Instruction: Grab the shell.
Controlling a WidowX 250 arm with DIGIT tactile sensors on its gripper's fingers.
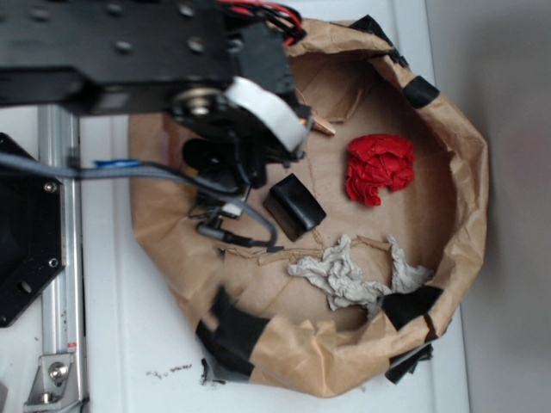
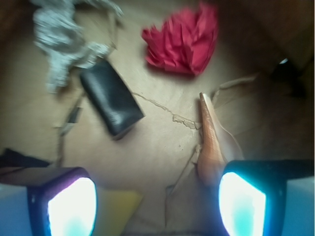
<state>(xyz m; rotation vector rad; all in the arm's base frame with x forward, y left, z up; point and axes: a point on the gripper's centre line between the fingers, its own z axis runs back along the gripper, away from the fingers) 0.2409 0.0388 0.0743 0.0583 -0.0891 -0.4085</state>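
The gripper [image 2: 156,204] stands with its jaws spread wide apart, nothing between them; its 2 glowing pads [image 2: 71,206] frame the lower edge of the wrist view. The orange-brown spiral shell [image 2: 210,147] lies on the floor of the crumpled brown paper basin [image 1: 465,155], its long pointed tail aimed away from the gripper and its wider end running under the pad on the right side of the wrist view, where contact cannot be told. From the exterior view only the shell's pointed tip pokes out beside the black robot arm [image 1: 129,52], which covers the rest.

A black rectangular block [image 1: 294,206] lies tilted near the middle of the basin, apart from the shell. A crumpled red cloth [image 1: 379,168] sits beyond the shell's tip, not touching it. A wrinkly grey-white cloth wad [image 1: 344,275] rests near the basin's wall, just beside the black block. A flat yellow piece [image 2: 115,209] shows between the 2 pads, low in the wrist view; what it is cannot be told. The basin stands on a white table [image 1: 129,344].
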